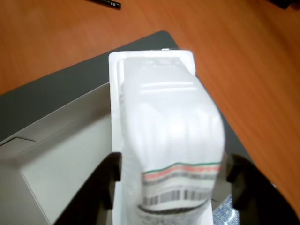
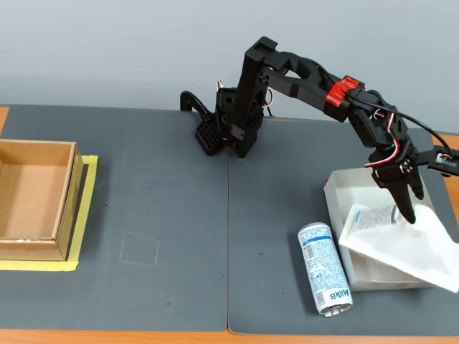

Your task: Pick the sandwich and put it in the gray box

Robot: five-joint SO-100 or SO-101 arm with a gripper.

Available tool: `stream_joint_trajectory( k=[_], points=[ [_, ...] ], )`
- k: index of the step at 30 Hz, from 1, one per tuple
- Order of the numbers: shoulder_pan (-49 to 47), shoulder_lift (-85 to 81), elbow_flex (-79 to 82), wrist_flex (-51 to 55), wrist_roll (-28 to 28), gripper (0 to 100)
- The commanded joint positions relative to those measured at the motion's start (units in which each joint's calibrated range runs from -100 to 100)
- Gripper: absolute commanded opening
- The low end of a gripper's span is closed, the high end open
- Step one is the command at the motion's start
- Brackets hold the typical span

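Now, reading the fixed view from left to right, we pass the brown cardboard box (image 2: 32,197) well left of the gray box (image 2: 344,188), then the drink can (image 2: 325,269) lying just left of it. Our gripper (image 2: 403,208) hangs over the gray box with its jaws pinching the sandwich (image 2: 409,240) at the label end, the pack tilted across the tray and overhanging its right wall. To finish well, we should level the sandwich (image 1: 168,131), shift it leftward inside the walls, lower, and only then part the jaws.
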Motion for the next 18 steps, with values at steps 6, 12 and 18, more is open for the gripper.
stream_joint_trajectory(
  k=[6, 12, 18],
  points=[
    [-0.3, -0.6, -2.8, -0.2, -0.1, 26],
    [-0.3, -0.6, -2.8, -0.2, -0.1, 26],
    [-0.2, -0.9, -2.8, -0.2, -0.1, 26]
  ],
)
